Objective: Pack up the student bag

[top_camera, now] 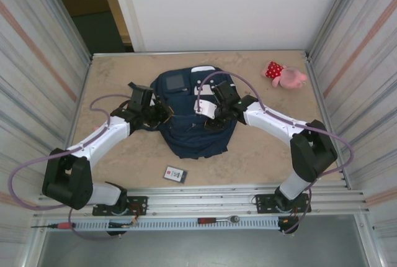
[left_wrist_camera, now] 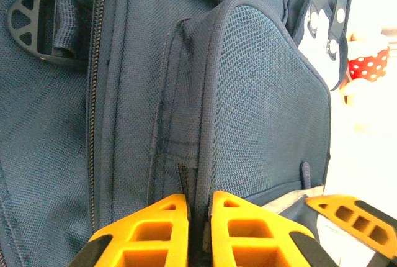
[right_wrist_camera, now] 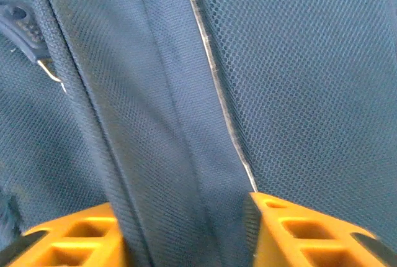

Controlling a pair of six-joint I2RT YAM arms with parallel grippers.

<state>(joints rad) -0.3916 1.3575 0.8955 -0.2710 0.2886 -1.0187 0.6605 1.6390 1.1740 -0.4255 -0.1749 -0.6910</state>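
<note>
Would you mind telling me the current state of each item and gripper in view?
bag, lying flat, front up
left gripper, shut on a bag fold
right gripper, jaws apart astride a bag band, grip unclear
toy, lying apart from the bag, untouched
card, lying flat apart from the bag, untouched

student bag: cut off on every side in the right wrist view
plush toy: blurred, cut by the right edge
card: print too small to read
right end effector: grip on the fabric unclear
</note>
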